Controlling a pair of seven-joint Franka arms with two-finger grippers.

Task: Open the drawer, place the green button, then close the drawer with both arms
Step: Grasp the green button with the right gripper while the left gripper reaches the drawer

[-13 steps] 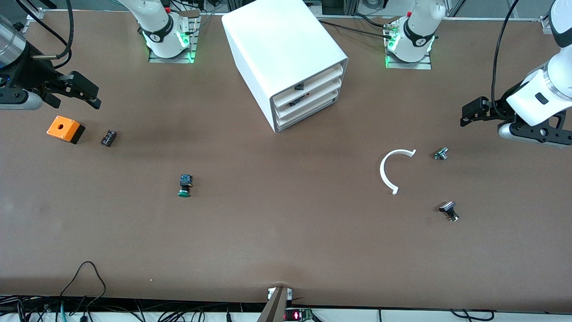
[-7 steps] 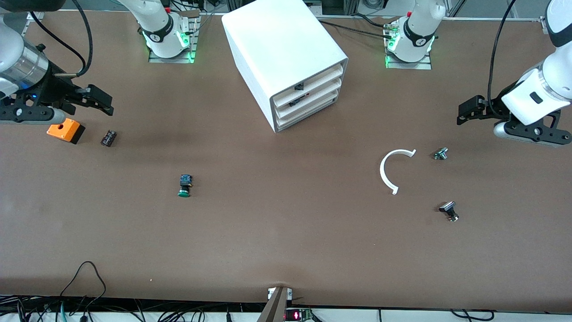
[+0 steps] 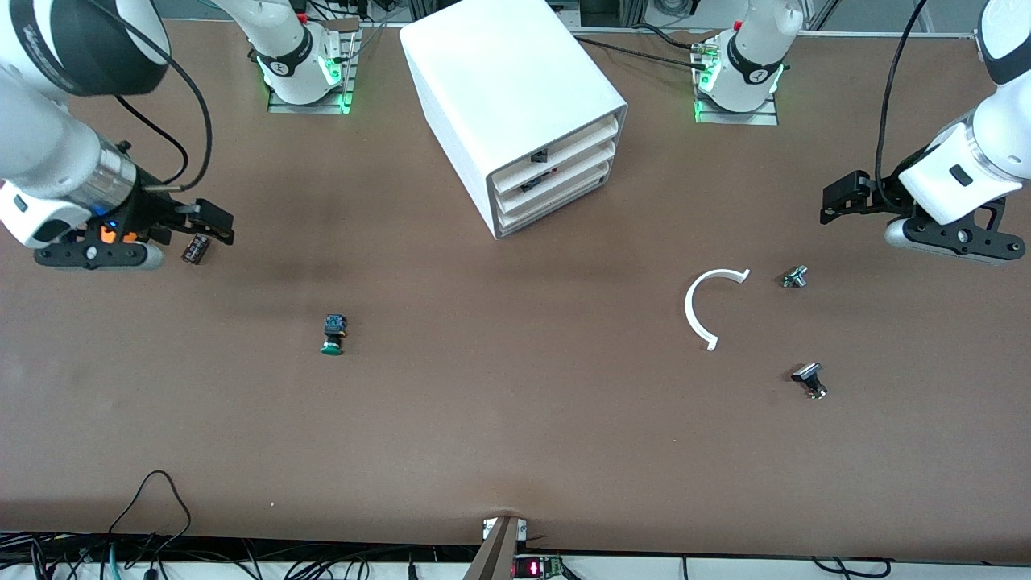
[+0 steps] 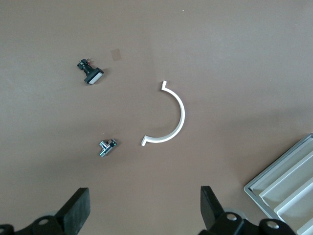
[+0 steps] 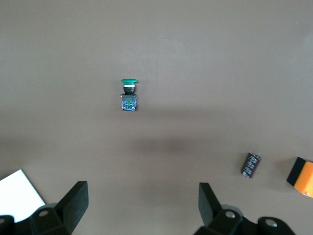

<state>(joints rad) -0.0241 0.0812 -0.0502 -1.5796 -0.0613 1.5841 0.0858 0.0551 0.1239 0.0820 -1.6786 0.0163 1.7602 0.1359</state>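
Landmark: large white smooth-sided three-drawer plastic cabinet (image 3: pixel 515 105), its lowest plain-fronted drawer (image 3: pixel 554 206) shut.

Toward the right arm's end from it, the right gripper (image 3: pixel 211 225) hangs high above bare table, fingers apart, empty.

Small push button with round green cap and black-and-blue body (image 3: pixel 333 335) lies on the matte brown table (image 3: pixel 515 435), nearer the front camera than the cabinet.

Toward the left arm's end, the left gripper (image 3: pixel 838 207) hangs with fingers apart, empty.
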